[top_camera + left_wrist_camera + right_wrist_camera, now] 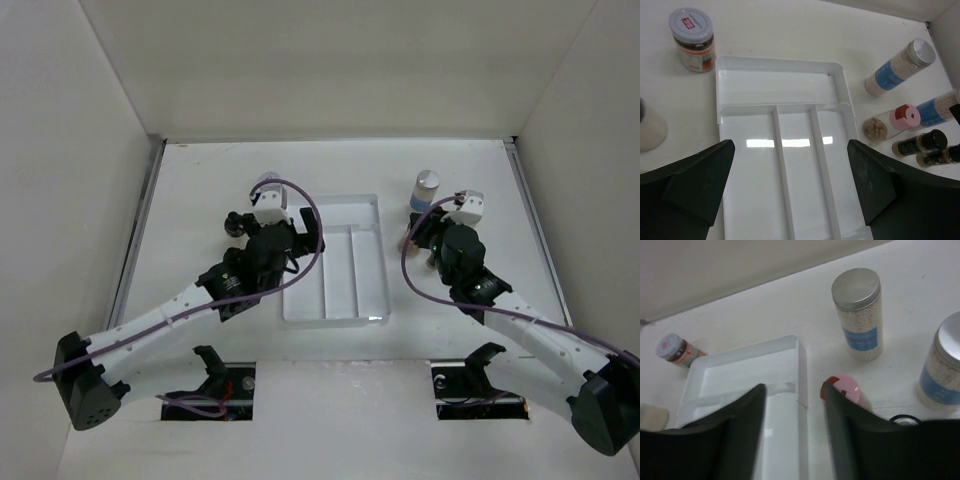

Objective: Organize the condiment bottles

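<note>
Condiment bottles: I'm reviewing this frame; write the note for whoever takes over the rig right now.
Left gripper: wide open, empty, over the clear tray.
Right gripper: partly open, empty, at the tray's right edge beside the pink-capped bottle.
Bottles: white-lidded jar off the tray's far left corner; two silver-capped bottles, the pink-capped one and two black-capped bottles on the table to its right.
Done: nothing; every tray compartment is empty.
Left: all the bottles.

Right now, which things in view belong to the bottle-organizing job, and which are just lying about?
Job:
short jar
blue-label bottle
second blue-label bottle
pink-capped bottle
black-capped bottle
second black-capped bottle
cut-off pale container, probably

Not to be sorted:
divided tray, likely where they go
table
</note>
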